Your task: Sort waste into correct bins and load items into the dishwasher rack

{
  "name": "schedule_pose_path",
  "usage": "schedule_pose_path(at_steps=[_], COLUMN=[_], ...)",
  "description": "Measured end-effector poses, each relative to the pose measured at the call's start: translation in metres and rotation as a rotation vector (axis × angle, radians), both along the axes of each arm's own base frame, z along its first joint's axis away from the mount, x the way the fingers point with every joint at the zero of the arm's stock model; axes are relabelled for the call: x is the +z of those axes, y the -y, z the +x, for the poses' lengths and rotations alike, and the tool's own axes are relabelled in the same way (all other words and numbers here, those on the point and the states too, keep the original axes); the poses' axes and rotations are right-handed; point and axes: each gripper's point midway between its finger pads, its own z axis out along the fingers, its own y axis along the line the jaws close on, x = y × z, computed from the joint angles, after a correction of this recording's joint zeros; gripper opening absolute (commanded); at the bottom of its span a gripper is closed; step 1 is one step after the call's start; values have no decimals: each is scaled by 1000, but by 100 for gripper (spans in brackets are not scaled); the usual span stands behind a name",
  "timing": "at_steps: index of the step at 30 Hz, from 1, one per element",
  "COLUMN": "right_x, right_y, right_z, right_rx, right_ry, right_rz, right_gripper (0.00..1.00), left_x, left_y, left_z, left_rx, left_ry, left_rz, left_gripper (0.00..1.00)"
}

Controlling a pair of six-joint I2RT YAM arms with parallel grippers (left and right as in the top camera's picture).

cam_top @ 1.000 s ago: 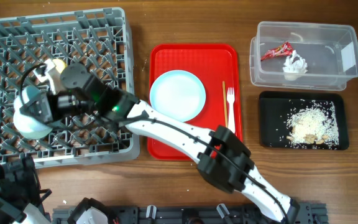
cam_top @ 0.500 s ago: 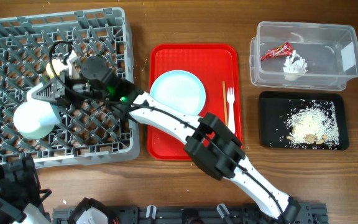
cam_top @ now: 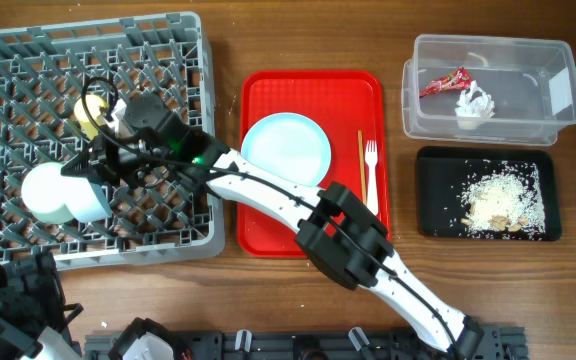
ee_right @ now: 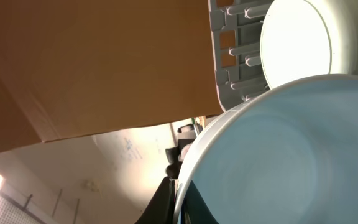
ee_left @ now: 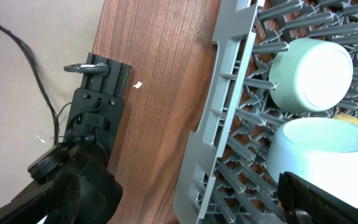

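The dishwasher rack point(cam_top: 158, 60) is seen to the left of the red tray point(cam_top: 268, 225), on the wooden table point(cam_top: 308, 30). Three items are found in the rack. The pale green bowl point(cam_top: 40, 190) is lying among the pegs, on the side of the rack far from the red tray. Just beside it, on the side nearer to the red tray, the small bluish-white bowl point(cam_top: 90, 200) is gripped at its rim by the right gripper point(cam_top: 90, 170), whose fingers are pressed together on it. Whether this bowl is resting on the pegs cannot be told. The yellow cup point(cam_top: 86, 108) is placed behind both bowls.

On the red tray itself the white plate point(cam_top: 286, 152) is lying flat, and the white fork point(cam_top: 371, 165) with a thin wooden stick point(cam_top: 360, 160) is laid along the right edge.

To the right of the red tray, at its far end, the clear tub point(cam_top: 558, 60) is set; the red wrapper point(cam_top: 445, 80) and the white napkin point(cam_top: 475, 103) are inside it. At the near end the black tray point(cam_top: 438, 175) is placed, with the rice scraps point(cam_top: 503, 200) heaped in it.

The left gripper point(ee_left: 316, 202) is kept beside the rack corner farthest from the red tray, its fingers wide apart, with nothing held.
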Motion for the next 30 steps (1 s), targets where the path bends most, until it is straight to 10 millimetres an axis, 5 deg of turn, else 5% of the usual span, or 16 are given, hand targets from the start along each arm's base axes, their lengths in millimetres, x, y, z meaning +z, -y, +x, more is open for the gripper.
schedule_pose_path(at_steps=[5, 18, 26, 30], right_x=[-2, -15, -72, -33], right_y=[6, 61, 88, 108], right_z=[11, 93, 82, 90], right_rx=[-6, -79, -67, -139], right_ry=[40, 144, 171, 343], right_rz=[2, -27, -315, -398], right_gripper=[20, 21, 22, 22], left_x=[0, 0, 0, 1], left_y=[0, 0, -1, -1], left_z=[0, 0, 1, 1], left_rx=[0, 0, 0, 0], left_ry=[0, 1, 3, 5], left_rz=[0, 1, 3, 6], left_gripper=[100, 100, 100, 100])
